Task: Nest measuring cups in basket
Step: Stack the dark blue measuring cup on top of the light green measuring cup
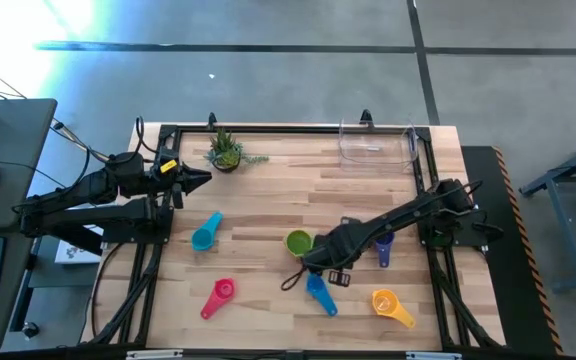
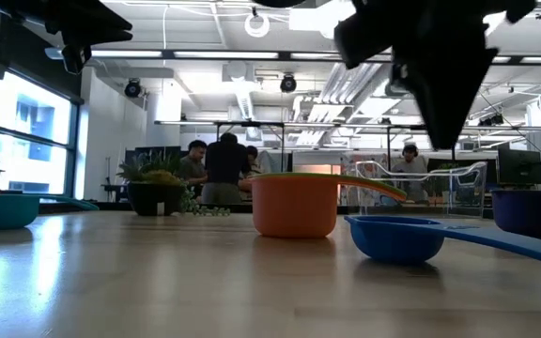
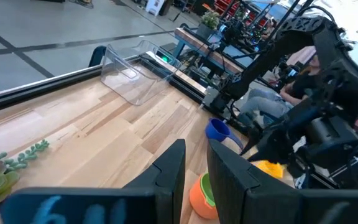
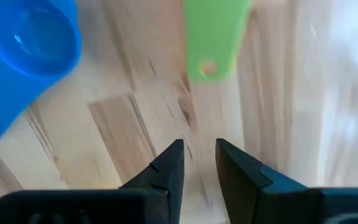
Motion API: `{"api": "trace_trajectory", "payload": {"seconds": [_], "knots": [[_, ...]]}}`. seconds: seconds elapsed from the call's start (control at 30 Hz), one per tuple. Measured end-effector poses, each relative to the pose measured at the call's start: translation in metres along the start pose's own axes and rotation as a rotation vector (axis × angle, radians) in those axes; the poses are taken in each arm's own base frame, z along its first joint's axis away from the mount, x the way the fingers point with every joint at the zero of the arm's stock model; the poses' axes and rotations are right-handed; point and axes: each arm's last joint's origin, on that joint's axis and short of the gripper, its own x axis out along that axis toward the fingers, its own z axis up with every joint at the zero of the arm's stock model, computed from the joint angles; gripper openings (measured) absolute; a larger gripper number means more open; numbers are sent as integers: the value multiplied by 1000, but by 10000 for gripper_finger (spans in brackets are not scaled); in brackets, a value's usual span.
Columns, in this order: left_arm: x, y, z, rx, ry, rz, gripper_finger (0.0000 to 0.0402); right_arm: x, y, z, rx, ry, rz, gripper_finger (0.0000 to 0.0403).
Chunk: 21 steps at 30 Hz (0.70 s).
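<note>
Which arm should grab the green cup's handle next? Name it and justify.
Right. Its claw hangs just above the table with the green cup's handle directly ahead, fingers slightly parted. The left claw waits at the table's left edge near the plant, far from the cup.

Coloured measuring cups (image 1: 207, 232) lie scattered on the wood; the clear basket (image 1: 377, 145) sits at the far edge.

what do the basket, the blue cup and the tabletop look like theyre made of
Basket: seemingly clear rigid plastic, glossy; the wood shows straight through its walls.
Blue cup: probably moulded plastic, smooth with a slight sheen, in one solid colour.
Tabletop: light wood in joined strips, like butcher block; grain and seams are visible, with a satin finish.
</note>
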Motion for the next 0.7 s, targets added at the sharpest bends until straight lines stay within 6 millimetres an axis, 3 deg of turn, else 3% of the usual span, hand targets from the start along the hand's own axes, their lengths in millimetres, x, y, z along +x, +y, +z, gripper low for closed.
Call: {"api": "trace_trajectory", "payload": {"seconds": [0.37, 0.7], "knots": [[0, 0, 0, 0, -4, 8, 58, -42, -22, -39, 346, 9, -86, 85], [0, 0, 0, 25, -7, 13, 58, -96, -61, -77, 694, -227, -53, 85]]}}
